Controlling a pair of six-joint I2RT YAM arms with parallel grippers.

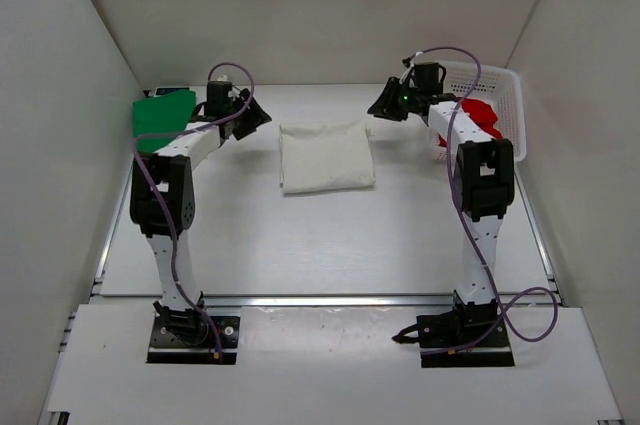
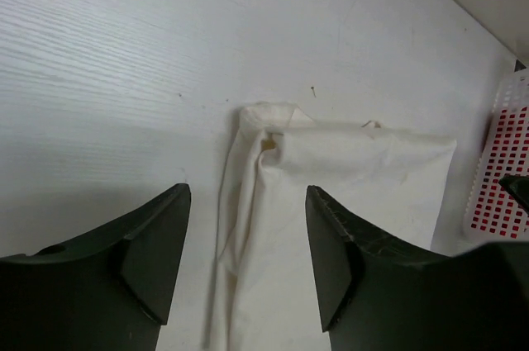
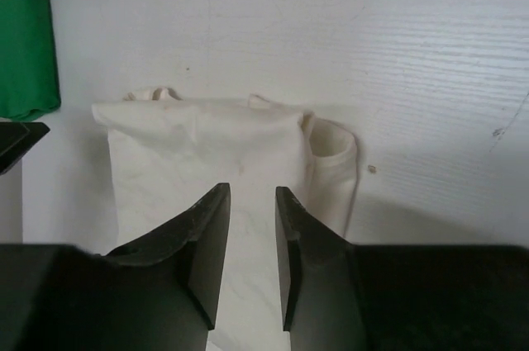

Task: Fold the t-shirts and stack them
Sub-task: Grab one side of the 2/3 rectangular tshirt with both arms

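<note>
Honestly, the off-white shirt [image 1: 325, 155] sits folded mid-table between your arms, the green shirt [image 1: 163, 117] lies folded at the far left, and the red shirt [image 1: 480, 113] is in the basket [image 1: 508, 95]. Your left gripper [image 2: 248, 194] is spread wide and your right gripper [image 3: 252, 190] is barely parted, both holding nothing. Watch the loose flap [image 2: 263, 120] poking out one side. Pinch only the top layer and the fold likely opens on the lift.

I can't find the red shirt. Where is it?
The red cloth t-shirt lies in the white plastic mesh basket, far right in the top view.
</note>
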